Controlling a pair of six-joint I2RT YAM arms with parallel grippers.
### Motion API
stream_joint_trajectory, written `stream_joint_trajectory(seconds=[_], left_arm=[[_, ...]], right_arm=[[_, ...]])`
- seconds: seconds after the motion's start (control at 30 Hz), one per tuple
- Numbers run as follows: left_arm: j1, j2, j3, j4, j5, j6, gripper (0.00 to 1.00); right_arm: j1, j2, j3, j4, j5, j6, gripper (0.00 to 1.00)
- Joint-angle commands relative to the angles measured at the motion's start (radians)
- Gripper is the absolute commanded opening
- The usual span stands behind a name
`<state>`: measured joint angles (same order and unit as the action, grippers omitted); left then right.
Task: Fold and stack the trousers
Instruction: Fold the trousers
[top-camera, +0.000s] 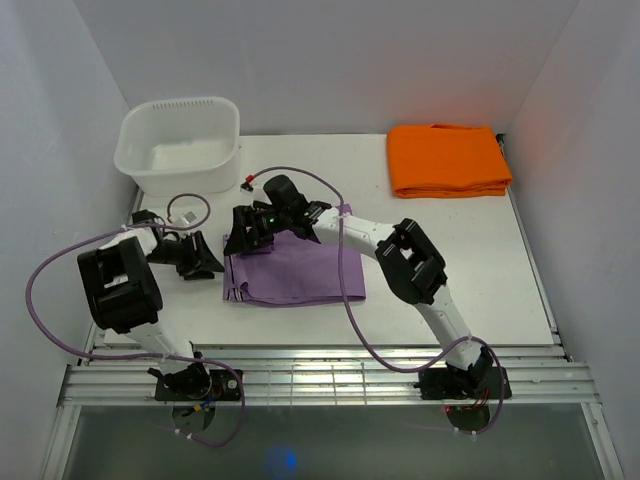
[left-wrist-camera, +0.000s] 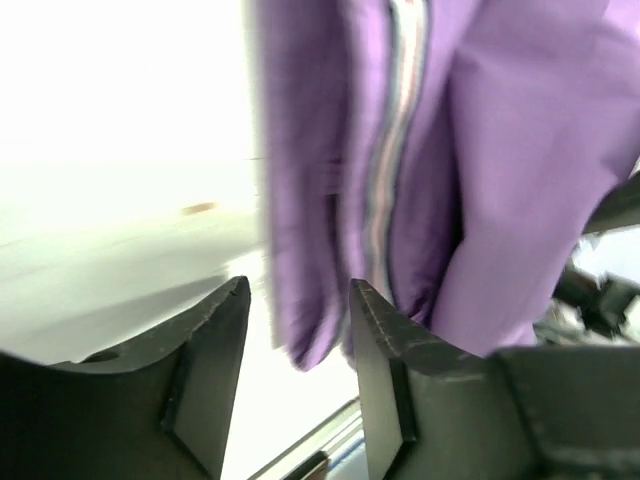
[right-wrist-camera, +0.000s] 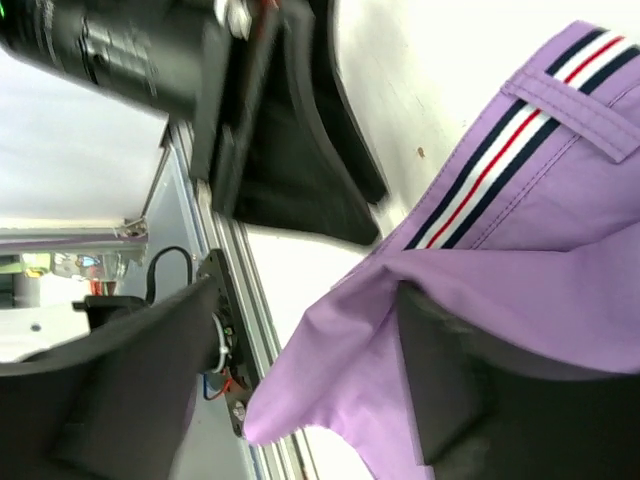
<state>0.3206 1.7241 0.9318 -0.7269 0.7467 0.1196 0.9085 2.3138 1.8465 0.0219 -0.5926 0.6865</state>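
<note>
The lilac trousers (top-camera: 295, 272) lie folded into a small rectangle on the white table, left of centre. My left gripper (top-camera: 203, 257) is low on the table just left of their left edge. In the left wrist view it (left-wrist-camera: 298, 290) is open, with the cloth edge (left-wrist-camera: 500, 150) right in front of the fingers. My right gripper (top-camera: 245, 237) hovers over the trousers' far left corner. In the right wrist view it (right-wrist-camera: 305, 300) is open wide, with a lilac fold (right-wrist-camera: 560, 220) draped over one finger. The striped waistband (right-wrist-camera: 520, 130) shows there too.
A white plastic tub (top-camera: 180, 145) stands at the back left. An orange folded cloth (top-camera: 448, 160) lies at the back right. An aluminium rail (top-camera: 330, 380) runs along the table's near edge. White walls close in on both sides.
</note>
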Motion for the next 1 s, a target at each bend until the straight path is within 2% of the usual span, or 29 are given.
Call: stream_joint_trajectory(seconds=[0.0, 0.03, 0.1, 0.23, 0.27, 0.33, 0.37, 0.43, 0.47, 0.57, 0.63, 0.73, 0.83, 0.97], left_arm=[[0.086, -0.086, 0.079, -0.064, -0.067, 0.06, 0.56], [0.121, -0.107, 0.099, -0.074, -0.081, 0.069, 0.6], [0.147, -0.129, 0.124, -0.103, -0.084, 0.11, 0.62], [0.169, -0.193, 0.202, -0.166, -0.001, 0.222, 0.62], [0.169, -0.225, 0.216, -0.169, 0.061, 0.242, 0.62], [0.149, -0.251, 0.274, -0.193, 0.098, 0.284, 0.63], [0.106, -0.264, 0.288, -0.192, 0.091, 0.302, 0.63], [0.007, -0.291, 0.314, -0.172, 0.034, 0.304, 0.63], [-0.03, -0.299, 0.317, -0.152, 0.011, 0.29, 0.63], [-0.141, -0.29, 0.322, -0.143, 0.009, 0.235, 0.58], [-0.201, -0.259, 0.285, -0.118, 0.046, 0.187, 0.52], [-0.23, -0.187, 0.198, -0.077, 0.127, 0.098, 0.43], [-0.207, -0.057, 0.167, -0.127, 0.146, 0.092, 0.31], [-0.127, 0.067, 0.147, -0.169, 0.131, 0.118, 0.29]], right_arm=[[-0.036, -0.132, 0.051, -0.016, -0.012, -0.134, 0.82], [-0.054, -0.146, 0.06, -0.048, -0.022, -0.189, 0.9], [-0.074, -0.186, 0.075, -0.085, -0.045, -0.25, 0.97], [-0.146, -0.258, 0.112, -0.223, -0.125, -0.451, 0.98], [-0.161, -0.275, 0.108, -0.253, -0.16, -0.494, 0.94], [-0.21, -0.333, 0.067, -0.361, -0.17, -0.608, 0.84], [-0.23, -0.355, 0.037, -0.391, -0.17, -0.643, 0.75], [-0.292, -0.416, -0.079, -0.465, -0.161, -0.735, 0.67], [-0.312, -0.431, -0.114, -0.491, -0.156, -0.766, 0.58], [-0.375, -0.464, -0.222, -0.597, -0.15, -0.869, 0.51], [-0.395, -0.467, -0.294, -0.637, -0.18, -0.924, 0.49], [-0.396, -0.442, -0.361, -0.671, -0.241, -0.963, 0.49], [-0.401, -0.4, -0.401, -0.68, -0.3, -0.97, 0.51], [-0.408, -0.347, -0.557, -0.626, -0.311, -0.903, 0.52]])
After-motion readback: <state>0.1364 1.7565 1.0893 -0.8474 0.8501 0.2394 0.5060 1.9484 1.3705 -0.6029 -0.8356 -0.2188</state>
